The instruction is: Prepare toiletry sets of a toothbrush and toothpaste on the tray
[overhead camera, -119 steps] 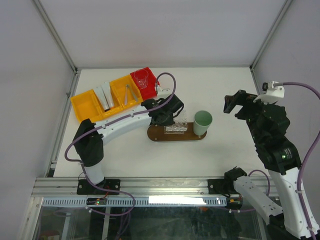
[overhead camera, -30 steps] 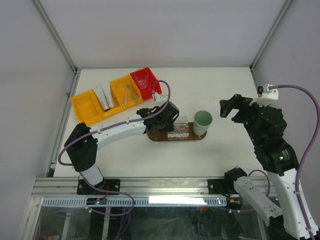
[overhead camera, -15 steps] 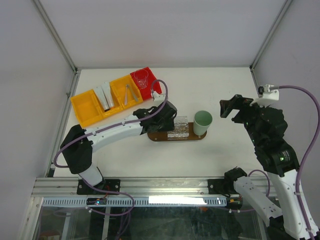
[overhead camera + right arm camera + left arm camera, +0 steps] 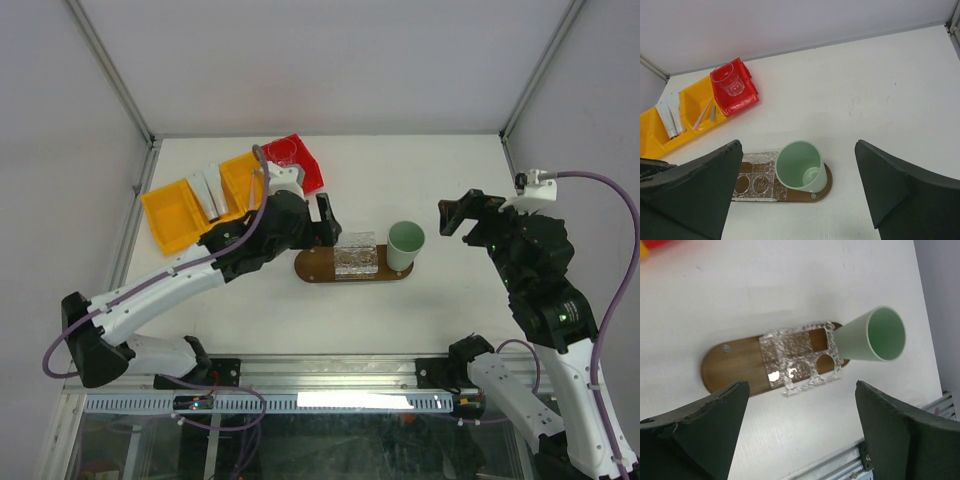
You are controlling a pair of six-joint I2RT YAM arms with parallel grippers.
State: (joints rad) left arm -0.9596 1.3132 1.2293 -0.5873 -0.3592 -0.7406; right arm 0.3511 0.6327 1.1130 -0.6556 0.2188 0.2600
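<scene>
The dark brown tray lies mid-table with a clear plastic holder on it. In the left wrist view the tray and holder sit below my left gripper, which is open and empty. From above, the left gripper hovers just left of the holder. Pale tubes and thin sticks lie in the yellow bins. My right gripper hangs open and empty to the right of the tray.
A mint-green cup stands on the tray's right end, seen too as the cup from the right wrist. A red bin holding a clear glass adjoins the yellow bins at back left, where the tubes show.
My left gripper has opened and drawn back up and to the left, off the clear holder, which stays on the tray. The right arm has barely moved.
</scene>
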